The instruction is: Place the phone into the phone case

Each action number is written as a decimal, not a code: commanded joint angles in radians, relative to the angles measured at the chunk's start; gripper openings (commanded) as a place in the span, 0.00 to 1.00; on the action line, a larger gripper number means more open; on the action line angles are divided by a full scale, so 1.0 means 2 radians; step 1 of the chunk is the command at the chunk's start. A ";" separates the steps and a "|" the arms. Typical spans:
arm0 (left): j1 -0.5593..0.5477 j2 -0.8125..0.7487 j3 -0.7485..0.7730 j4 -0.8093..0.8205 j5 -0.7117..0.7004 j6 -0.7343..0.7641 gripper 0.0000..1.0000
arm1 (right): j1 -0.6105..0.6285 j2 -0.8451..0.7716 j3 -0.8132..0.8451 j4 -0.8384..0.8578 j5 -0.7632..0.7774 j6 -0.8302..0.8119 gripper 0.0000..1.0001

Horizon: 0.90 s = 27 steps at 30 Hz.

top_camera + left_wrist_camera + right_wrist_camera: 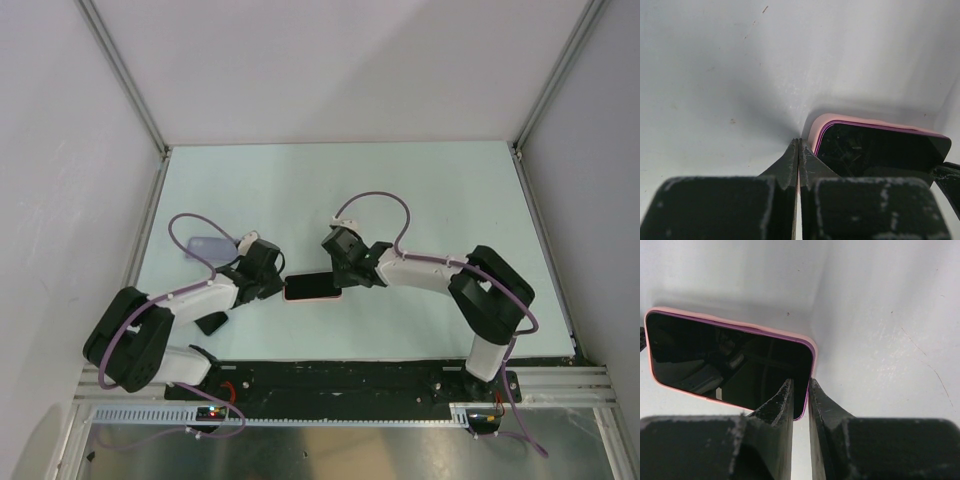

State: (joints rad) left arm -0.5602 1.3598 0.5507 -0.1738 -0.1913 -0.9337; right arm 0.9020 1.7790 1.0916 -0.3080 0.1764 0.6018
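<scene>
A phone with a black screen [313,286] lies flat on the table, seated in a pink case whose rim [740,324] shows around it with a purple edge. My left gripper [279,285] is shut, its tips [798,145] touching the table right at the case's left corner [821,125]. My right gripper [345,279] is at the phone's right end. Its jaws [801,386] are nearly closed and straddle the case's right rim: one finger over the screen [730,365], the other outside.
A translucent lavender case-like item [207,246] lies on the table to the far left, behind the left arm. Grey walls enclose the pale table on three sides. The arm bases and a rail run along the near edge.
</scene>
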 commanded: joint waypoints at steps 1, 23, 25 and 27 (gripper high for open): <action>-0.020 0.032 -0.004 0.042 0.047 -0.011 0.00 | 0.044 0.049 -0.006 0.039 -0.053 0.024 0.10; -0.015 0.031 -0.011 0.044 0.042 -0.009 0.00 | 0.015 -0.045 -0.050 0.048 -0.058 0.036 0.38; -0.013 0.029 -0.014 0.044 0.042 -0.009 0.00 | 0.010 -0.058 -0.050 0.044 -0.057 0.035 0.39; -0.013 0.028 -0.014 0.044 0.043 -0.008 0.00 | 0.006 -0.068 -0.050 0.042 -0.056 0.034 0.39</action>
State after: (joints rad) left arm -0.5610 1.3895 0.5518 -0.0853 -0.2028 -0.9352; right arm 0.9123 1.7061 0.9924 -0.2359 0.1585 0.6403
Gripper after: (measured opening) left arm 0.005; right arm 0.391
